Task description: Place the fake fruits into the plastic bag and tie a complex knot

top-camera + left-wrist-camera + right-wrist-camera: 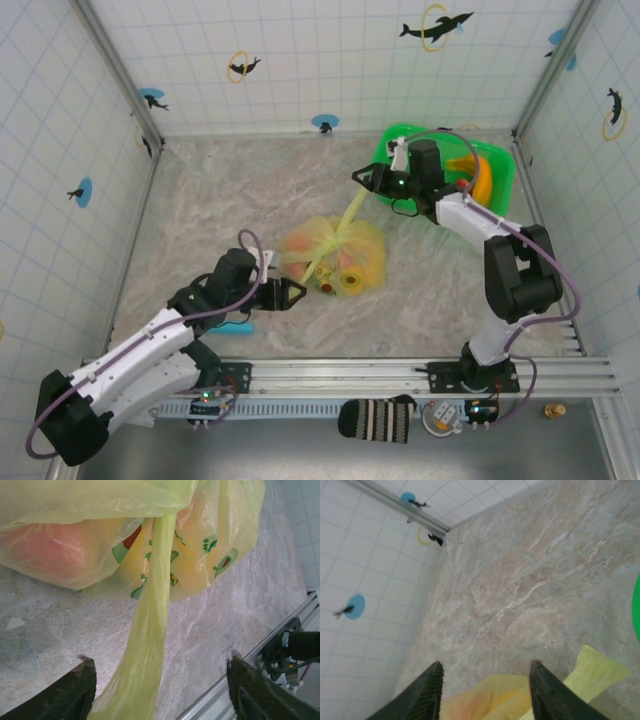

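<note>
The plastic bag (345,255) lies mid-table, knotted at its top, with fake fruits (351,282) showing through its pale yellow film. In the left wrist view a reddish-orange fruit (40,547) shows inside the bag (215,525). One twisted handle strip (145,645) runs down between the fingers of my left gripper (160,661), which stands open and is not pinching it. My left gripper (296,293) sits just left of the bag. My right gripper (368,182) hovers open up and to the right of the bag, near the other handle's end (597,670). Nothing is between its fingers (432,690).
A bright green tray (502,168) at the back right holds a banana and an orange piece (478,180), under my right arm. A teal stick (232,326) lies by the left arm. The metal rail (400,370) runs along the near edge, and tiled walls enclose the table.
</note>
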Controlling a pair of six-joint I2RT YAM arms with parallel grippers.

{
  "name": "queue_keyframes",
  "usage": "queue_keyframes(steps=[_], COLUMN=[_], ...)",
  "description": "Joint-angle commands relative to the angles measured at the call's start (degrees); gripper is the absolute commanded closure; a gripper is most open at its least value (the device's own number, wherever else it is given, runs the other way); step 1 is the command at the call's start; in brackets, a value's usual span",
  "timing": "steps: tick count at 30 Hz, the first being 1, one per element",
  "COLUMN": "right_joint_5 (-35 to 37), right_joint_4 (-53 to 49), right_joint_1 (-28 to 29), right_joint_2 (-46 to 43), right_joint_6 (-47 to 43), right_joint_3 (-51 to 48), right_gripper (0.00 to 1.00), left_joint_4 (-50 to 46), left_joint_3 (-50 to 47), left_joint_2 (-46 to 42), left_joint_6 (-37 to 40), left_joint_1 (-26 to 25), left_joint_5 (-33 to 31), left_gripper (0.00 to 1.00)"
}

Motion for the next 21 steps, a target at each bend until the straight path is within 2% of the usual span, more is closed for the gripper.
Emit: queue_keyframes(steps=[1, 3, 4, 6, 9, 13, 17, 20, 21], right_joint_5=[2.69, 6.73, 10.45, 19.25, 31.97, 38.29, 44.57, 49.86, 50.57], right_joint_4=[-1.04, -3.97, -7.26, -10.12, -7.86, -6.38, -7.87, -3.93, -1.79], right_joint_1=[0.82, 0.69, 0.82, 2.03, 5.66, 6.61, 6.65, 6.63, 6.58], right_joint_2=[-6.47, -10.67, -12.76, -18.66, -29.02, -40.49, -48.67, -53.51, -54.67], right_joint_6=[-2.35, -5.82, -7.82, -15.03, -23.24, -27.93, -32.96, -35.55, -36.05], right_joint_3=[-2.77, -3.35, -3.46, -5.25, -11.78, -17.91, -21.87, -29.13, -31.1], right_gripper=[0.37, 0.21, 0.02, 0.0, 0.01, 0.0, 0.01, 0.0, 0.0], left_joint_4=[-6.25, -13.19, -15.98, -18.75, -18.28, -15.38, -7.53, 3.54, 8.15], left_joint_3=[3.21, 6.38, 8.24, 11.85, 16.06, 20.35, 20.22, 15.16, 12.57], left_joint_2=[-3.03, -4.54, -4.91, -6.27, -8.25, -8.1, -7.14, -7.19, -7.35], left_joint_6=[3.49, 6.29, 6.06, 7.94, 9.52, 12.32, 18.6, 30.85, 34.6], left_joint_1=[-0.07, -0.07, -0.07, -0.07, -0.07, -0.07, -0.07, -0.07, -0.07], left_joint_5=[-3.9, -10.63, -14.09, -18.59, -23.58, -31.03, -37.3, -39.05, -41.85], left_gripper=[0.04, 0.02, 0.02, 0.02, 0.02, 0.02, 0.03, 0.02, 0.02])
